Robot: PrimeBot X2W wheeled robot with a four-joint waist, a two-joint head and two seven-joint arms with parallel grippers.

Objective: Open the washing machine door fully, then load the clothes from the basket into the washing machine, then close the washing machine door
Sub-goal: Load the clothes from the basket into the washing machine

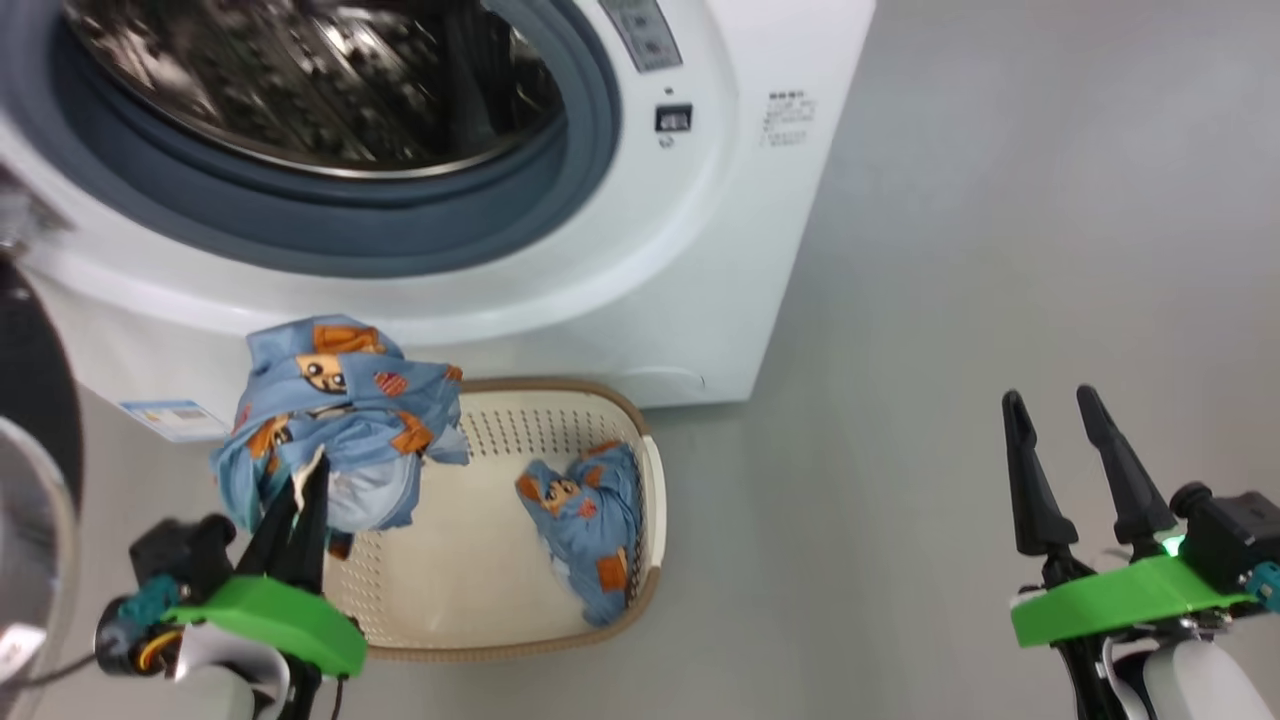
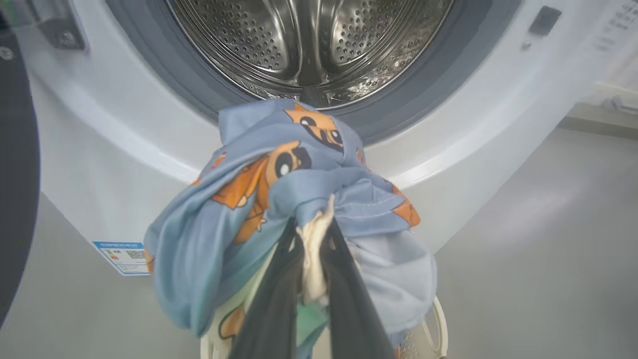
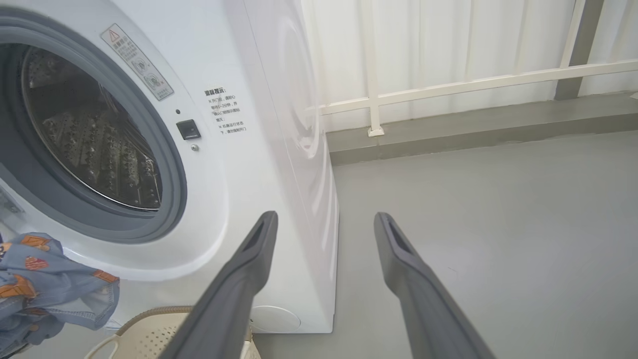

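Left gripper (image 1: 308, 478) clenched on one garment (image 1: 330, 400), held over basket (image 1: 560, 384), before washing machine (image 1: 700, 250). Right gripper (image 1: 1048, 395) spread, empty. Two garments: second garment (image 1: 585, 520) lies in basket. One door (image 1: 30, 400) open, at left. Grey floor (image 1: 1000, 250); white railing (image 3: 448, 85).

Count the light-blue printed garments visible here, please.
2. One light-blue fabric garment with orange cartoon figures hangs from the left end effector above the cream perforated plastic basket; the other lies inside it, right side. Others may be hidden.
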